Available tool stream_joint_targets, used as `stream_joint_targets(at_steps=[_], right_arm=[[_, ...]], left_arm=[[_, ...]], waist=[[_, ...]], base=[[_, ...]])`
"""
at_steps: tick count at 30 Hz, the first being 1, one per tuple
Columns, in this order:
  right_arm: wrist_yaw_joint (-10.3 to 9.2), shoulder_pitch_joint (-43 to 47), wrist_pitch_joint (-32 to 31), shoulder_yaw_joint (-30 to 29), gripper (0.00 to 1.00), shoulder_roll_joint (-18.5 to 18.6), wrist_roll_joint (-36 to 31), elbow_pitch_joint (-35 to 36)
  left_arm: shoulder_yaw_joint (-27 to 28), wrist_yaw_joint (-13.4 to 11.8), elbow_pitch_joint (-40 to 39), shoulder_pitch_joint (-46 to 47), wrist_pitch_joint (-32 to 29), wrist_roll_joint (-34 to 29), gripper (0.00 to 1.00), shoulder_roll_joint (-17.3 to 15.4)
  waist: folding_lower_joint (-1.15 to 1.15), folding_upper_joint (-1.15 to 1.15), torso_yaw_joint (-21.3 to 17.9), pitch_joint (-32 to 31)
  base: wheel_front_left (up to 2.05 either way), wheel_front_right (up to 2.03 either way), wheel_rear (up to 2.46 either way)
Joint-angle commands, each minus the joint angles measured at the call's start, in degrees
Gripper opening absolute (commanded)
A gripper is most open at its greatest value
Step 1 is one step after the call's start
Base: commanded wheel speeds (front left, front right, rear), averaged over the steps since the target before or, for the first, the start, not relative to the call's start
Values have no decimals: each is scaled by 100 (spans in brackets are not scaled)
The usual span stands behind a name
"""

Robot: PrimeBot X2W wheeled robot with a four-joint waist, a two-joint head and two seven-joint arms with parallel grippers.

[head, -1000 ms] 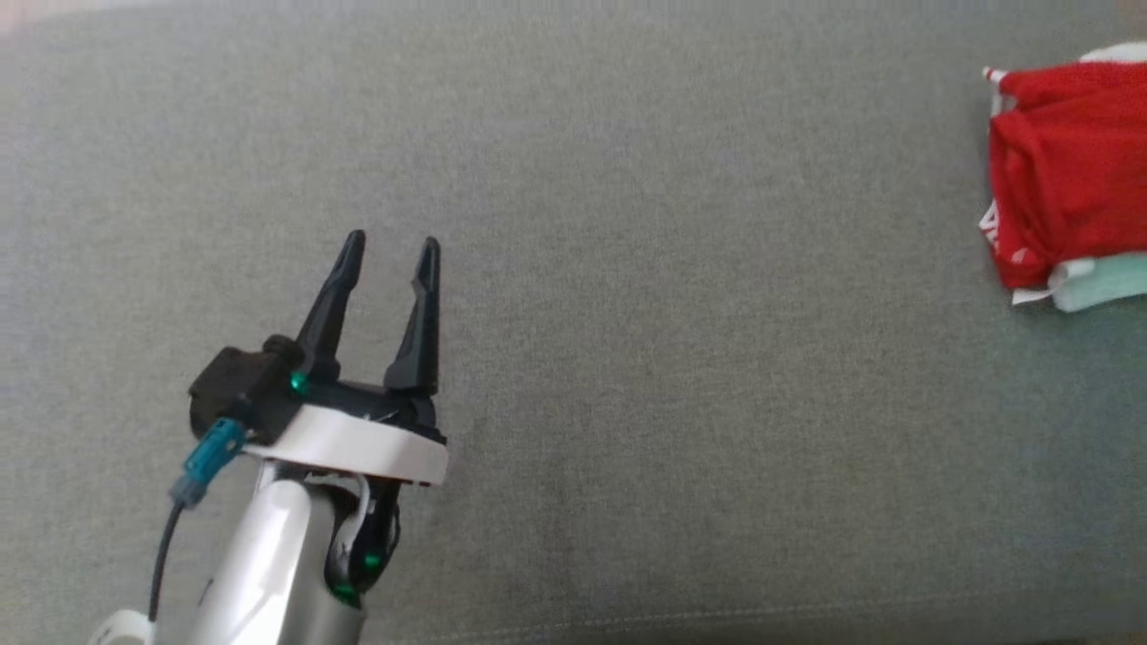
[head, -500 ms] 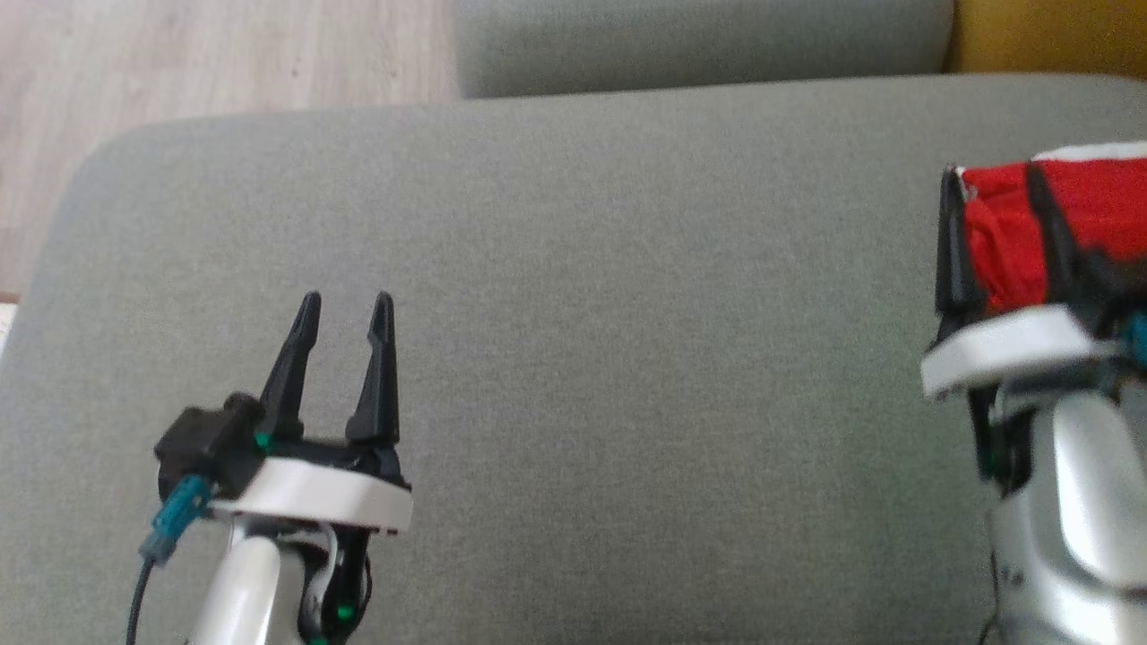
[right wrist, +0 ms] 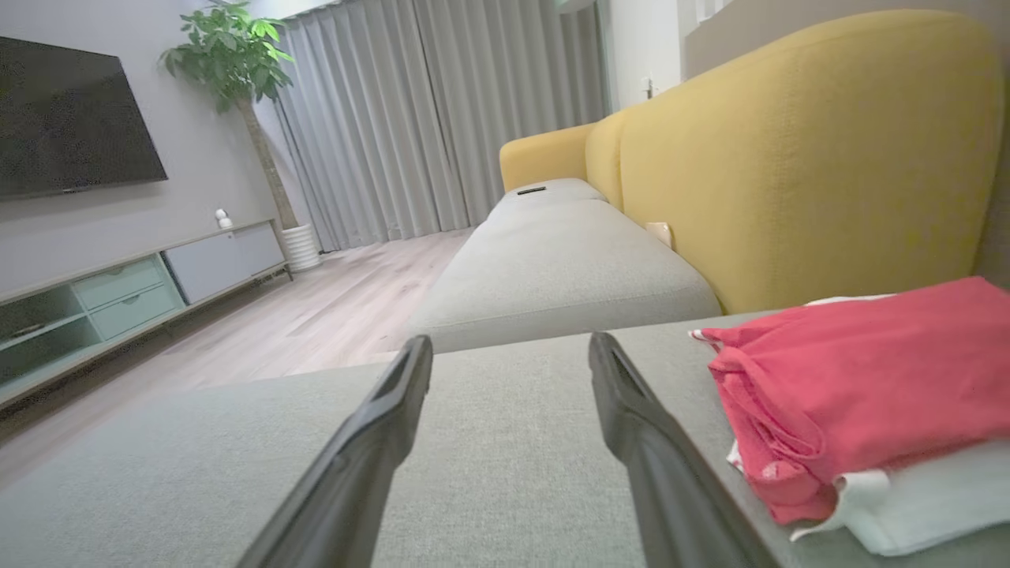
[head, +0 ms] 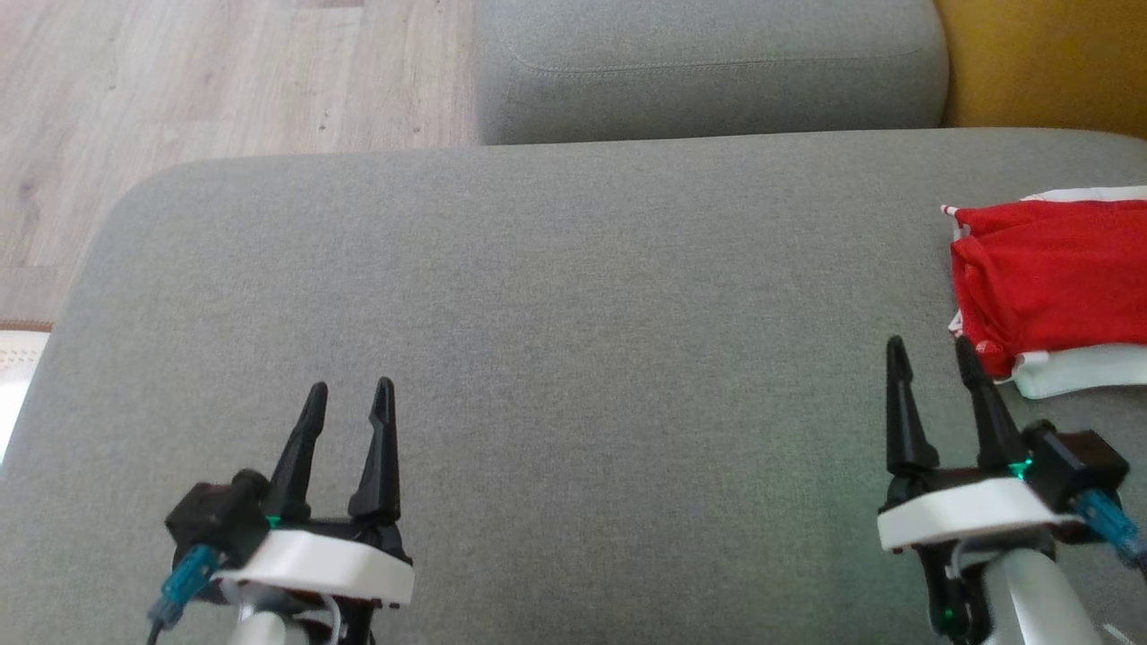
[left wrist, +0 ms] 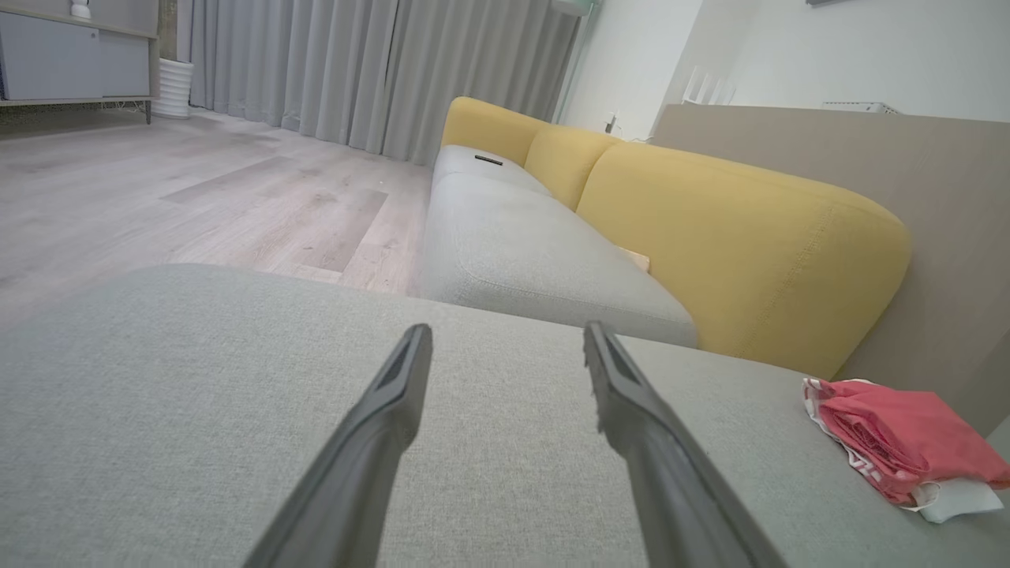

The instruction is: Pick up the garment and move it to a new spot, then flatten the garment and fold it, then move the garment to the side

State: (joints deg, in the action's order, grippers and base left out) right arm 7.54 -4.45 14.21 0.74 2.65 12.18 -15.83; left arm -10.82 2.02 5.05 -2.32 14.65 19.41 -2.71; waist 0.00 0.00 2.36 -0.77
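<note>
Garment (head: 1048,278) — red, folded compact — lies at three o'clock on the grey cushion (head: 538,313), atop a pale folded cloth (head: 1084,376), so the move to the side looks done. Left gripper (head: 351,385) at seven o'clock and right gripper (head: 928,342) at five o'clock hover with fingers spread, holding nothing; the right one's tips sit just beside the stack. Any next move calls for withdrawing without snagging it. Open cushion spans the middle — its rounded edge meets wood floor (head: 224,81) at ten o'clock.
</note>
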Motion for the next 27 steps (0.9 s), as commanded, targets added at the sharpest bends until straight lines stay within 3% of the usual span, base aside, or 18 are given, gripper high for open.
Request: stream_joint_targets(at_steps=[1, 14, 27], right_arm=[[-5, -49, 75, 47, 100, 23, 4, 299], [-5, 251, 78, 107, 100, 23, -41, 461], [-5, 185, 78, 197, 100, 23, -19, 469]], left_arm=[[138, -15, -144, 142, 35, -23, 100, -17], [261, -254, -53, 94, 35, 15, 100, -17], [258, -333, 19, 132, 35, -136, 100, -17]], waist=[[0, 0, 20, -6], [0, 0, -58, 25], [0, 0, -104, 3]], base=[[0, 0, 0], [0, 0, 0], [0, 0, 0]])
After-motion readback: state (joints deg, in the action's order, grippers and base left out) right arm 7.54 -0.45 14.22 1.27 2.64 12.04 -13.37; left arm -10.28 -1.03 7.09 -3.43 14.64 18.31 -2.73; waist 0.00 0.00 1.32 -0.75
